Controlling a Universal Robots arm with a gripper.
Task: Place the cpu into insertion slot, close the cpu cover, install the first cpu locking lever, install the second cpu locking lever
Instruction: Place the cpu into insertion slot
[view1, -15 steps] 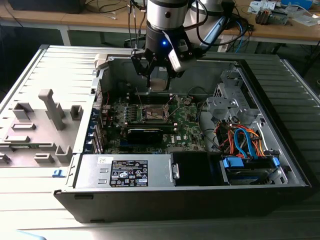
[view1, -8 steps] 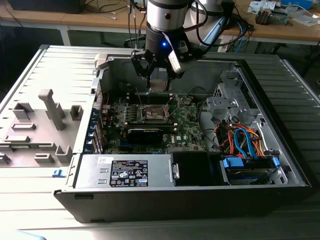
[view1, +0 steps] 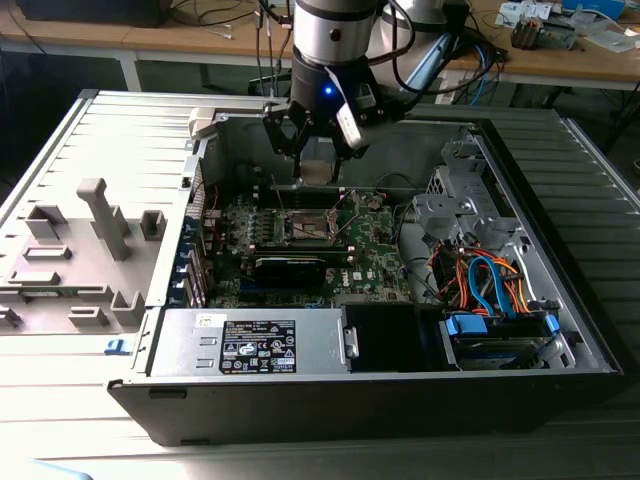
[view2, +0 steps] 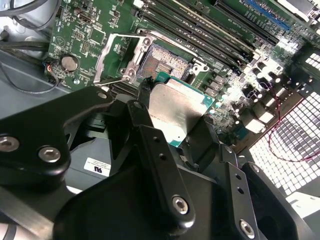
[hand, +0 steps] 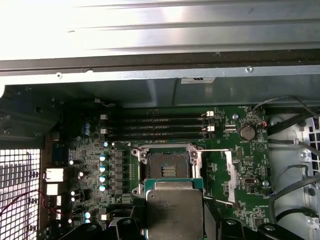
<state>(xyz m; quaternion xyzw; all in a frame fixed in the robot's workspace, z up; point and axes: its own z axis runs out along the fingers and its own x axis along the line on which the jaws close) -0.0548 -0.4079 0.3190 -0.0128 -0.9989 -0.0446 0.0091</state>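
You have one cpu, one insertion slot and one cpu cover. The tool grips the cpu by its edges. The cpu has a silvery-grey top and a green rim, and hangs near the insertion slot, not touching. Insertion slot bare, tan contacts showing. The cpu cover is open beside the insertion slot, memory slots just beyond.

Light wooden workbench behind, strewn with cables, grey ribbed table in front, bright uneven light
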